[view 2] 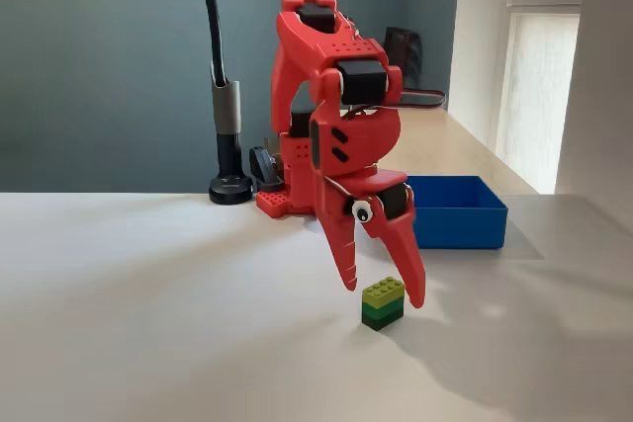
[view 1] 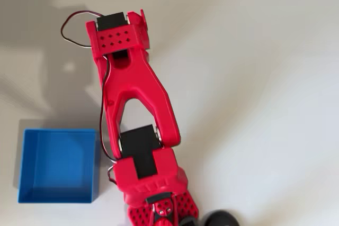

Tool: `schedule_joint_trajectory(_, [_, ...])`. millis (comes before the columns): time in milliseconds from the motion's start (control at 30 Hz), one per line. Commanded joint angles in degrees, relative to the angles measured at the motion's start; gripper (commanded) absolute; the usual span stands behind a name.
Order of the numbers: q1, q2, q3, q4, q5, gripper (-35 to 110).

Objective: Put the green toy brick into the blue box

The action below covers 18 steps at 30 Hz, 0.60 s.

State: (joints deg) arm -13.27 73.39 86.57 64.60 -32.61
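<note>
Red plastic arm (view 2: 331,96), one unit, bent forward and down over the white counter (view 2: 148,323). In the fixed view its jaws (view 2: 381,295) point downward and stand spread apart, nothing held between them. One green toy brick (view 2: 383,302) sits on the counter between the two finger tips: lime studded top, darker green below. The right finger in that view is just beside or touching the brick's right edge; cannot tell which. The left finger stands a little apart from it.

One blue box (view 1: 58,165), square, thin upright walls, interior bare. In the overhead view it lies left of the arm's base, just beside it. In the fixed view the blue box (view 2: 455,212) sits behind and right of the brick, apart from it.

One black lamp stand (view 2: 226,135) at the counter's rear, left of the arm.
</note>
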Motion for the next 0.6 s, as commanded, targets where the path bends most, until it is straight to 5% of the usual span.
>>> schedule_joint_trajectory(0, [-1.58, -0.09, -3.43, 0.7, -0.7, 34])
schedule_joint_trajectory(567, [-2.2, -3.16, -6.77, -1.58, 7.03, 2])
